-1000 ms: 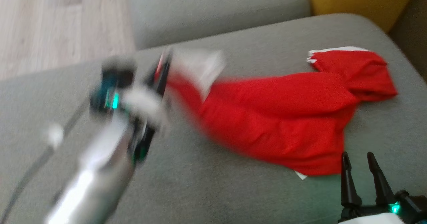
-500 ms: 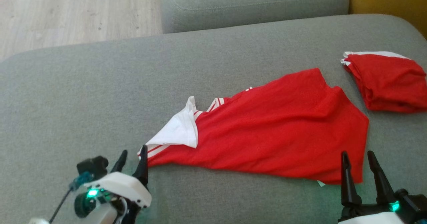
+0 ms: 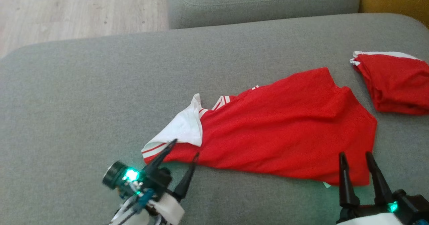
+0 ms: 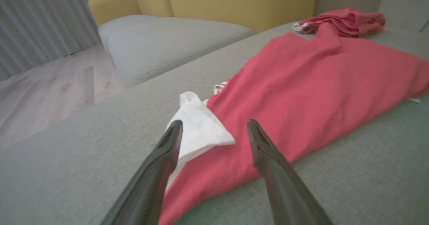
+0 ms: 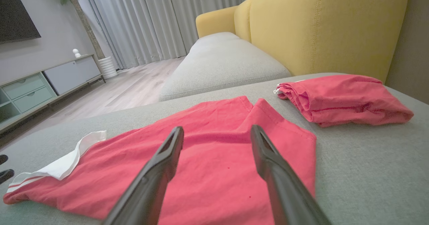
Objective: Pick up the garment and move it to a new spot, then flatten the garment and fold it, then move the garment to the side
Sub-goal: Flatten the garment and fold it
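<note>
The garment (image 3: 281, 134) is a red shirt with a white, striped end at its left. It lies stretched out and a little wrinkled on the grey sofa cushion (image 3: 83, 101). My left gripper (image 3: 185, 147) is open, its fingertips just over the garment's near left edge by the white part. In the left wrist view, this left gripper (image 4: 215, 122) has both fingers spread over the white end of the garment (image 4: 301, 84), holding nothing. My right gripper (image 3: 355, 154) is open at the garment's near right corner. From its wrist, the right gripper (image 5: 218, 128) points across the garment (image 5: 117, 158).
A second red garment (image 3: 395, 84), folded up, lies at the cushion's right edge (image 5: 342, 97). Another grey cushion (image 3: 261, 0) sits behind, with a yellow backrest (image 5: 318, 27) to the right. Wooden floor (image 3: 67, 10) lies beyond the far left edge.
My left gripper let go of the garment's white end, opened and came down to the garment's near left edge. The garment now lies stretched on the cushion. The camera shifted slightly.
</note>
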{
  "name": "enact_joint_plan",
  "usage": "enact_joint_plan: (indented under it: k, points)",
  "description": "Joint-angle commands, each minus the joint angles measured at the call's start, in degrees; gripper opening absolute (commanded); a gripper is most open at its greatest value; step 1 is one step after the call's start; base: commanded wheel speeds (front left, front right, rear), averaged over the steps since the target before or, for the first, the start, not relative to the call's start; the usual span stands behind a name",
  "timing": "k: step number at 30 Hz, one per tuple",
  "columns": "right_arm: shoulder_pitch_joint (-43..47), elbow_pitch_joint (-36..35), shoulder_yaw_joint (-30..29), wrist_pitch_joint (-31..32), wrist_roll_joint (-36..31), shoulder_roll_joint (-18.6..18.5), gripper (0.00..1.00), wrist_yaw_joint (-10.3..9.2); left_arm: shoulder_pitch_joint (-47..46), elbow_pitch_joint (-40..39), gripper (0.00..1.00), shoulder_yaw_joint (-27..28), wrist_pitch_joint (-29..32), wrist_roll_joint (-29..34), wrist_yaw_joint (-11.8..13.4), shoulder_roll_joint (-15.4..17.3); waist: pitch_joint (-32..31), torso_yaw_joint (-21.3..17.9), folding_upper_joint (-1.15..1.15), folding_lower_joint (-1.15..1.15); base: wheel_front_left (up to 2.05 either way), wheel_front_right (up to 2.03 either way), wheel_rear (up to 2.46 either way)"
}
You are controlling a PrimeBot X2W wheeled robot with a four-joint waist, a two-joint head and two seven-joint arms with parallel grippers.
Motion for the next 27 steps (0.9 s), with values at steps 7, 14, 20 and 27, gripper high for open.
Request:
enact_joint_plan:
  k: [7,14,20,27]
  points:
    - [-3.37,-1.25,2.52,-0.16,-0.59,-0.49,1.0,-0.05,-10.09,6.46,1.0,-5.24,4.0,11.38,1.96,0.32,1.37,-1.78,0.0,0.0,0.0,0.0,0.0]
    - [-3.31,-1.25,2.28,-0.16,-0.55,-0.52,1.0,-0.05,-12.66,13.05,1.0,-7.0,6.24,13.71,2.46,0.22,2.0,-2.94,0.0,0.0,0.0,0.0,0.0]
    - [-3.49,-0.99,2.7,-0.16,-0.39,-0.51,1.0,-0.05,-13.9,16.25,1.0,-7.37,4.45,13.62,2.05,-0.91,2.22,-3.44,0.0,0.0,0.0,0.0,0.0]
    - [-3.81,-1.05,2.72,-0.16,-0.27,-0.5,1.0,-0.05,-15.46,18.79,1.0,-7.17,1.83,13.34,2.44,-2.28,2.75,-3.53,0.0,0.0,0.0,0.0,0.0]
